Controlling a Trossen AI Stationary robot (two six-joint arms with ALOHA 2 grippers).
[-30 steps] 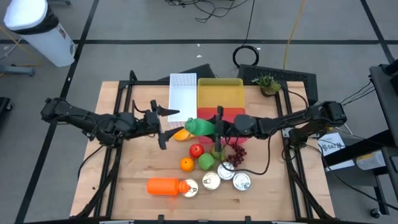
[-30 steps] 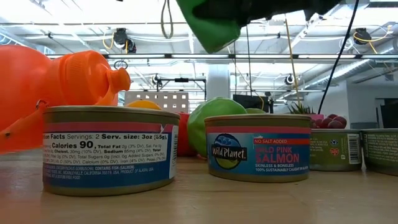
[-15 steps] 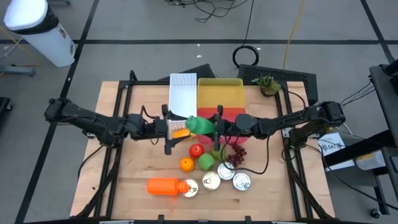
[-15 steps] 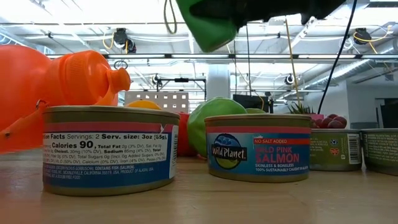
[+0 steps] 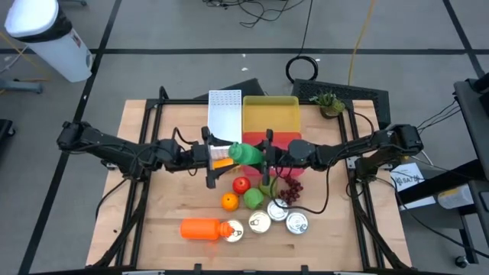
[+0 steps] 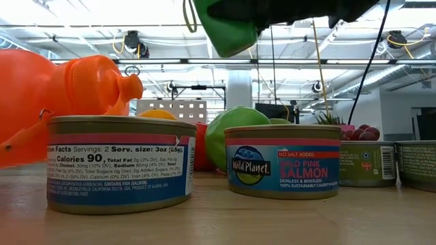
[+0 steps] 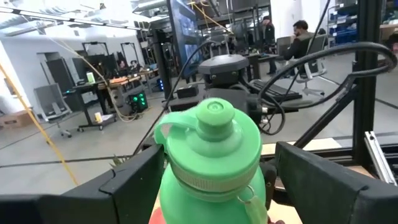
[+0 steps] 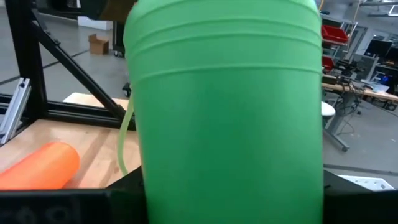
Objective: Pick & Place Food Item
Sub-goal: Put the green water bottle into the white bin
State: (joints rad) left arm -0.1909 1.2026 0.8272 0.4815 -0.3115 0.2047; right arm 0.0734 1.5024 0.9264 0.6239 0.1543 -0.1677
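Note:
A green bottle (image 5: 244, 154) hangs in the air over the table's middle, lying about level with its cap (image 7: 214, 118) pointing toward the table's left. My right gripper (image 5: 262, 158) comes from the right and is shut on the bottle's bottom end. My left gripper (image 5: 215, 157) is open. Its fingers (image 7: 134, 180) stand on either side of the cap end, and I see no touch. In the low view the bottle (image 6: 228, 27) shows at the top, above the cans. My right gripper (image 8: 224, 205) pinches the green bottle's body at its bottom end (image 8: 227, 124) between its two fingers. It comes level from the table's right, fingers along the bottle. The bottle is lifted clear and lies about level, cap end away from the gripper.
Below the bottle lie a red fruit (image 5: 241, 184), an orange (image 5: 229, 202), a green fruit (image 5: 254, 199), grapes (image 5: 290, 189) and four cans (image 5: 277, 213). An orange bottle (image 5: 202, 228) lies near the front edge. A yellow bin (image 5: 270, 114), a red bin (image 5: 284, 140) and a white tray (image 5: 225, 114) sit at the far side.
My left gripper has moved toward the table's right, up to the green bottle, so its open fingers now flank the cap end. The bottle and my right gripper have stayed about where they were.

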